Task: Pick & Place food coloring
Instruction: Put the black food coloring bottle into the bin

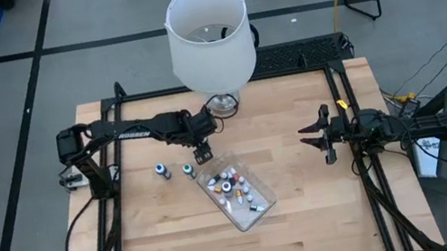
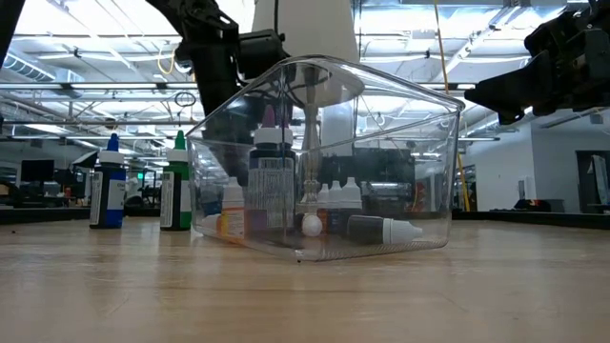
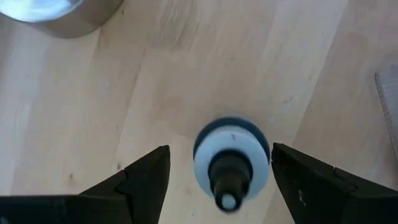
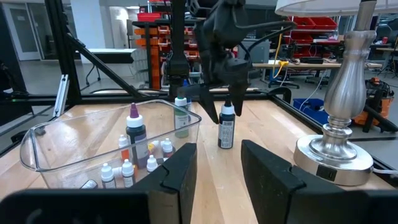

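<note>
Over the surface (image 1: 312,211) centre, the clear tray (image 1: 253,215) holds a dozen-odd food coloring bottles (image 1: 232,185); labels look too small to read. Two more bottles (image 1: 161,171) stand at its ten o'clock. Left claw (image 1: 202,155) hovers spread above a third; right claw (image 1: 314,135) waits at three o'clock, slightly parted, empty.

You see a clear plastic tray (image 2: 419,171) on the wooden table (image 2: 305,295), holding small dropper bottles, one lying on its side (image 2: 381,229). Beside it stand a blue-capped bottle (image 2: 109,186) and a green-capped bottle (image 2: 175,188). A dark arm (image 2: 214,48) hangs above them.
</note>
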### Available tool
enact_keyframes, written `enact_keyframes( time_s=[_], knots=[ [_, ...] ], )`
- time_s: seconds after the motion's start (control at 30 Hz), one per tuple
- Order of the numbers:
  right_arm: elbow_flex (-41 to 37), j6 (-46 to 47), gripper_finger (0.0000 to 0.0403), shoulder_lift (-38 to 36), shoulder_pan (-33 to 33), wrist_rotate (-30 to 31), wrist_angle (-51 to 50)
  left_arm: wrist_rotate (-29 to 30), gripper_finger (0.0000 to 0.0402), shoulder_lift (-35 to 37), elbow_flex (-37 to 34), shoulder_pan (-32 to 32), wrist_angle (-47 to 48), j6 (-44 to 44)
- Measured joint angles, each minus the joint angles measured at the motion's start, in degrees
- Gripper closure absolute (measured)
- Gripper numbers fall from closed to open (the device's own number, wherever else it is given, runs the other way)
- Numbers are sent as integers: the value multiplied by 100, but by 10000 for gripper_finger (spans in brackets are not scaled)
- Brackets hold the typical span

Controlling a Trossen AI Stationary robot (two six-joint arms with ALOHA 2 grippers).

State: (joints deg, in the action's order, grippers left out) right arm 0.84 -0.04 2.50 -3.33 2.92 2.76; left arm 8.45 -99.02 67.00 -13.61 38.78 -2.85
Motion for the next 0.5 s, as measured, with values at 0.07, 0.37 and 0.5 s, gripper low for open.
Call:
enact_keyframes(
  time_s=[0.07,0.37,0.5],
  knots=[
    [0,-1,289,0,0,0,0,0,128,0,0,0,-54,0],
    [1,-1,289,0,-2,1,1,0,135,0,0,2,-135,13],
    [2,0,289,0,0,0,0,12,151,0,0,0,-137,8]
  ],
)
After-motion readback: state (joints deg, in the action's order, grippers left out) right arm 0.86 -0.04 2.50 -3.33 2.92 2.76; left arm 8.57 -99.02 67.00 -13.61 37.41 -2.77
